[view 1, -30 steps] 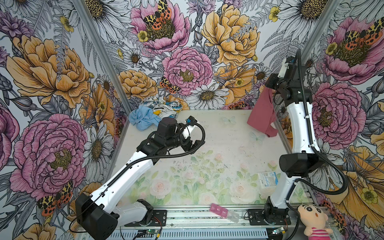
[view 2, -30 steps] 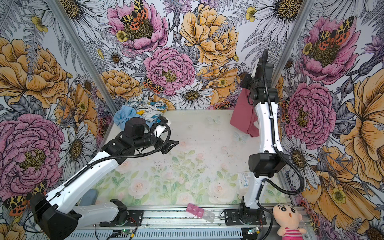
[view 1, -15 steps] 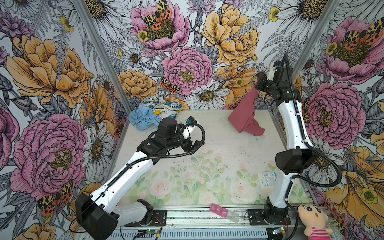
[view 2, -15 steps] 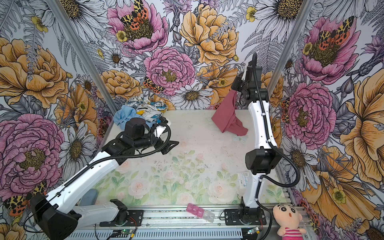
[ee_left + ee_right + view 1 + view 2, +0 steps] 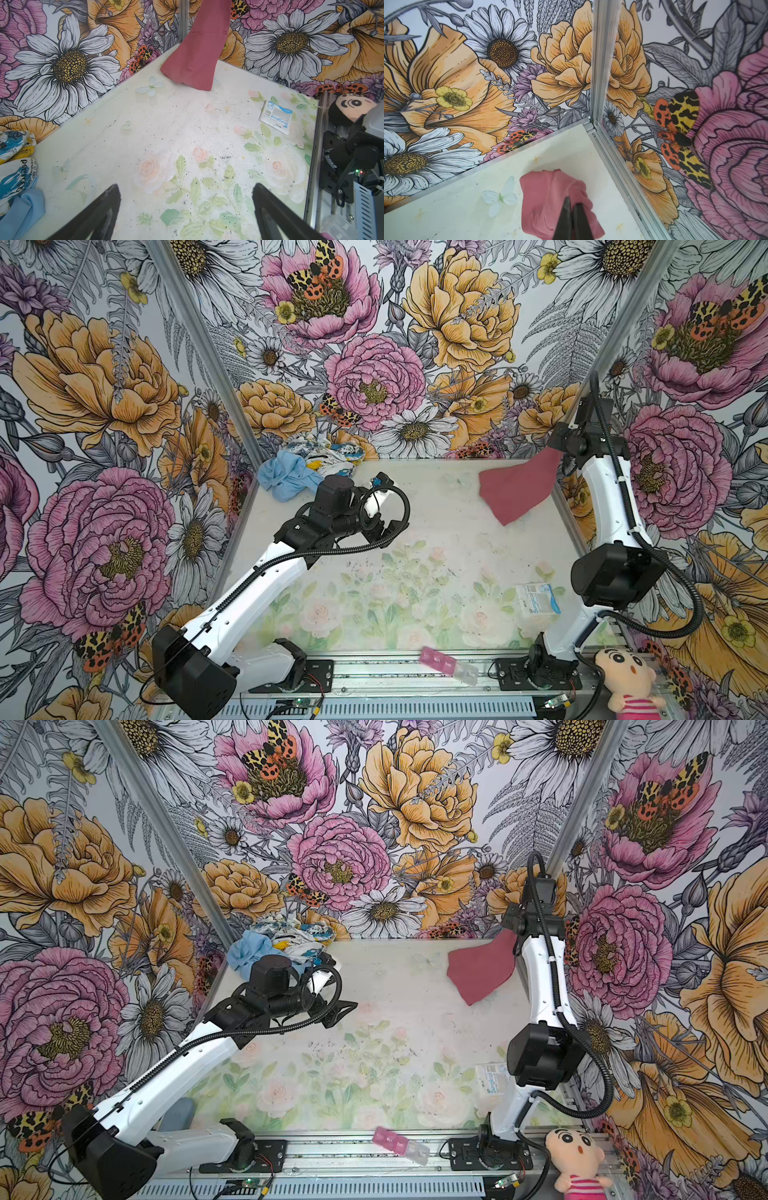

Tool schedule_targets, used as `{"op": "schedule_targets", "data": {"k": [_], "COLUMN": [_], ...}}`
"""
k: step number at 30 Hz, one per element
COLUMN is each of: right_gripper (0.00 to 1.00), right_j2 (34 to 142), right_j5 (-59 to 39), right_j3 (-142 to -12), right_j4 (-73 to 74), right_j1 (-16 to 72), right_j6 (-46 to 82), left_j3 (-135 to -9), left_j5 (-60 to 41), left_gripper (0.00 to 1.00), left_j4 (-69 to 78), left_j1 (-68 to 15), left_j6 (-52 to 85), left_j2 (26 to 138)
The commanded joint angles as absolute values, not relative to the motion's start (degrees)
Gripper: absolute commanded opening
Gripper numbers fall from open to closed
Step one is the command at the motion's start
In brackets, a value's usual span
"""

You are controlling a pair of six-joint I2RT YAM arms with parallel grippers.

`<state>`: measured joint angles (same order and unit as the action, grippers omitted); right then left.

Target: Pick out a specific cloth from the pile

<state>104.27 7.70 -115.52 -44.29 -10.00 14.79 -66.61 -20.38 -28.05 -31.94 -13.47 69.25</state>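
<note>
Fabric first: the cloth (image 5: 515, 485) is plain dusty rose, matte and soft, no print. It hangs as a loose sheet w/ long shallow folds and one faint crosswise crease. Its top corner is pinched in my right pincer (image 5: 572, 200), whose thin black jaws are pressed together on the bunched fabric. The cloth is at the back right of the table (image 5: 415, 531), near the corner post, well apart from the pile (image 5: 307, 464). Its low hem is at or just over the tabletop; can't tell if it touches.

The pile sits crumpled in the back left corner. It holds a light blue cloth (image 5: 286, 477), smooth and wadded, plus a white printed cloth (image 5: 328, 452) w/ blue and yellow patches.

The table is pale, w/ faded roses and dark specks. A flat paper packet (image 5: 536, 599) lies front right. A plush doll (image 5: 627, 676) is by the rail.

R arm: the base is front right, the elbow is bent, the white forearm goes up along the right wall, and the wrist is high by the back corner.

L arm: it stretches diagonally from the front left, w/ the wrist just beside the pile. My left pincer (image 5: 186, 187) is spread wide, holds nothing, and points across the bare middle of the table.
</note>
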Motion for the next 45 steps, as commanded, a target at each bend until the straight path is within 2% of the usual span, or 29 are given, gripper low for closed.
{"op": "schedule_targets", "data": {"k": [1, 7, 13, 21, 24, 29, 35, 36, 38, 41, 44, 45], "right_gripper": [0.00, 0.00, 0.00, 0.00, 0.00, 0.00, 0.01, 0.03, 0.12, 0.39, 0.53, 0.61], "right_j2": [107.5, 115.7, 121.3, 122.7, 122.9, 126.0, 128.5, 128.8, 128.9, 127.4, 124.4, 123.2], "right_j5": [7.4, 6.6, 0.7, -0.1, -3.7, -11.5, -10.6, -10.6, -11.0, -11.2, -10.2, -9.4], "right_j3": [-115.8, -119.5, -121.6, -114.7, -111.3, -111.7, -111.8, -111.8, -111.9, -111.4, -110.4, -109.8], "right_j4": [-42.9, -42.8, -42.7, -41.5, -39.5, -38.9, -38.9, -39.0, -39.0, -39.0, -38.9, -39.0], "right_j1": [-8.2, -2.6, -0.8, -0.1, -0.1, 0.0, -0.1, -0.1, -0.4, -0.4, -0.5, -0.5], "right_j6": [13.0, 12.2, 15.7, 16.4, 16.5, 17.6, 18.6, 18.5, 17.9, 16.8, 14.9, 14.2], "left_j3": [-66.4, -66.3, -66.2, -66.3, -66.2, -66.3, -66.3, -66.2, -66.2, -66.1, -66.3, -66.3], "left_j5": [-20.6, -20.0, -20.0, -20.4, -20.5, -20.8, -20.9, -20.8, -20.8, -20.8, -20.8, -21.0], "left_gripper": [0.99, 0.99, 0.99, 0.99, 0.99, 0.99, 0.99, 0.99, 0.99, 0.99, 0.99, 0.99], "left_j4": [-27.3, -27.4, -27.4, -27.3, -27.4, -27.4, -27.4, -27.5, -27.4, -27.4, -27.4, -27.4], "left_j1": [-31.5, -31.4, -31.3, -31.3, -31.3, -31.3, -31.3, -31.3, -31.3, -31.4, -31.4, -31.3], "left_j6": [-13.4, -13.6, -13.5, -13.5, -13.4, -13.3, -13.2, -13.2, -13.2, -13.2, -13.1, -13.1], "left_j2": [69.5, 69.5, 69.7, 69.8, 70.0, 70.5, 70.3, 70.3, 70.2, 70.3, 70.5, 70.6]}}
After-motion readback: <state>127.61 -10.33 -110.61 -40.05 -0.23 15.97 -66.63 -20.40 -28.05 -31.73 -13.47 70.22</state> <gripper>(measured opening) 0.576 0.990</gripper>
